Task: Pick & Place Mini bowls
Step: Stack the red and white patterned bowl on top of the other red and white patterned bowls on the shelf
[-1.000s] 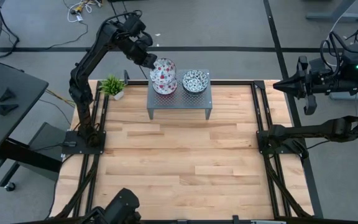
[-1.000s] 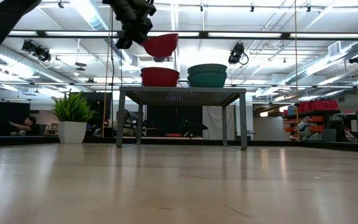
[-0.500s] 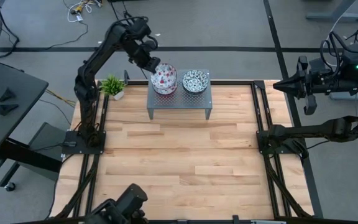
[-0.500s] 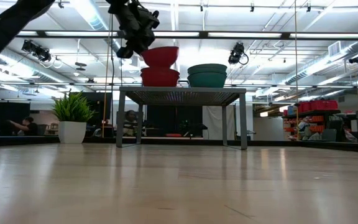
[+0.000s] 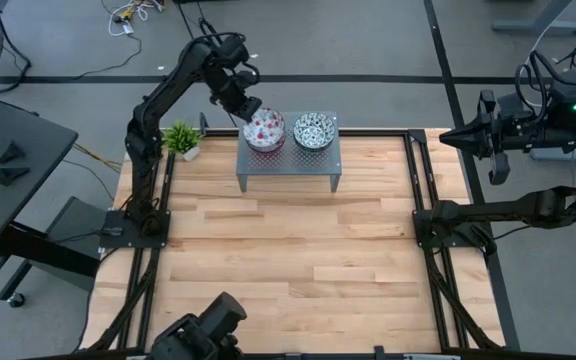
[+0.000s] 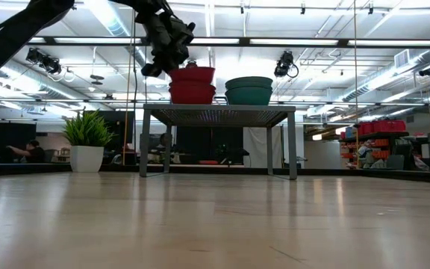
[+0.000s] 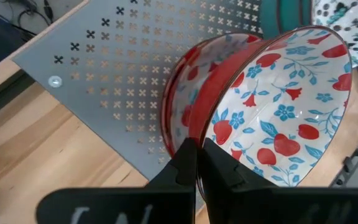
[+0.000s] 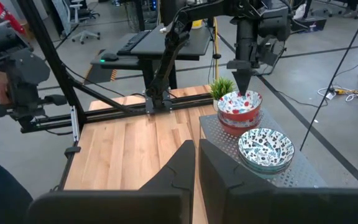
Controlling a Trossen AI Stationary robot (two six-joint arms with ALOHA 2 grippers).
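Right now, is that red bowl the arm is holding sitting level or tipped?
Nearly level. The left gripper pinches the red bowl's rim, and its rim runs flat as it nests on the red stack on the grey stand.

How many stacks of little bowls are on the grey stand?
2. A red stack sits on the grey stand, the left gripper holding its top bowl's rim; a green stack sits beside it. Bowls underneath are partly hidden.

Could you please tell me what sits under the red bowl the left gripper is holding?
Another red bowl lies beneath the held bowl on the metal stand; further bowls below can't be seen.
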